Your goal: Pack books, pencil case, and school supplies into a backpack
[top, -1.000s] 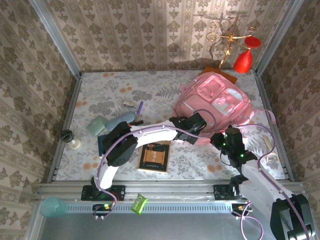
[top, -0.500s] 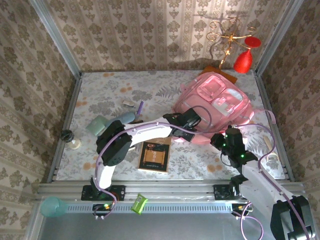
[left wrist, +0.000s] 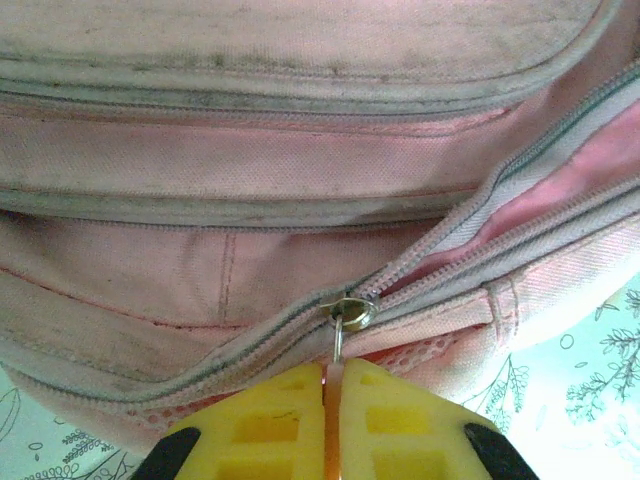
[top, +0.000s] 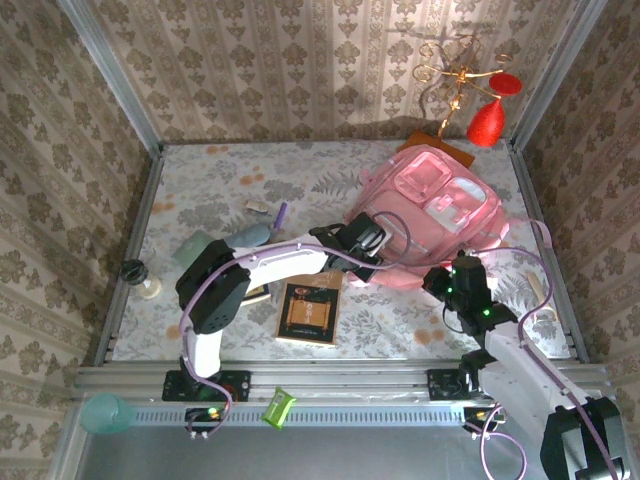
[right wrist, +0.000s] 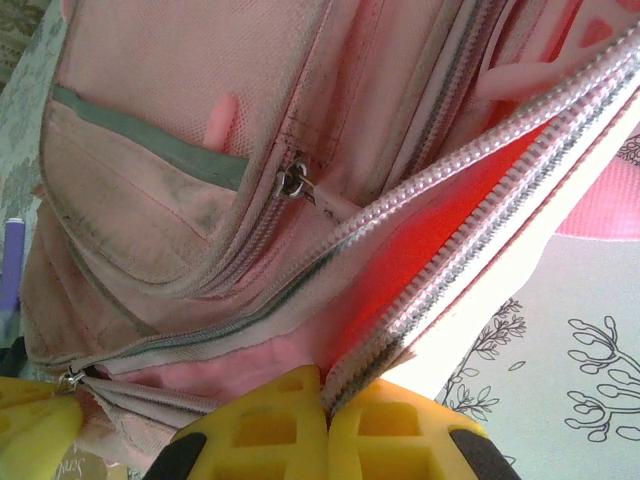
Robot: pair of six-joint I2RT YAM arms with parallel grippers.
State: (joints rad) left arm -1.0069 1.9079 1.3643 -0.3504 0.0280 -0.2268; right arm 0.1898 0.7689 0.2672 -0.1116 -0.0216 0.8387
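Backpack (top: 445,205) lies on worktop (top: 200,190). Left end effector (left wrist: 325,388) pressed together, pinching zip pull (left wrist: 339,338) at backpack's near-left side. Right end effector (right wrist: 322,385) pressed together on backpack's open zip edge (right wrist: 430,250). Brown book (top: 310,312), purple pen (top: 280,213) left of backpack.

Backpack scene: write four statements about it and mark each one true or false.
1. The left gripper is shut on the zipper pull of the backpack. True.
2. The right gripper is open above the table. False: it is shut on the backpack's open zipper edge.
3. The brown book is inside the backpack. False: it lies on the table, on the near side of the backpack.
4. The purple pen lies on the table to the left of the backpack. True.
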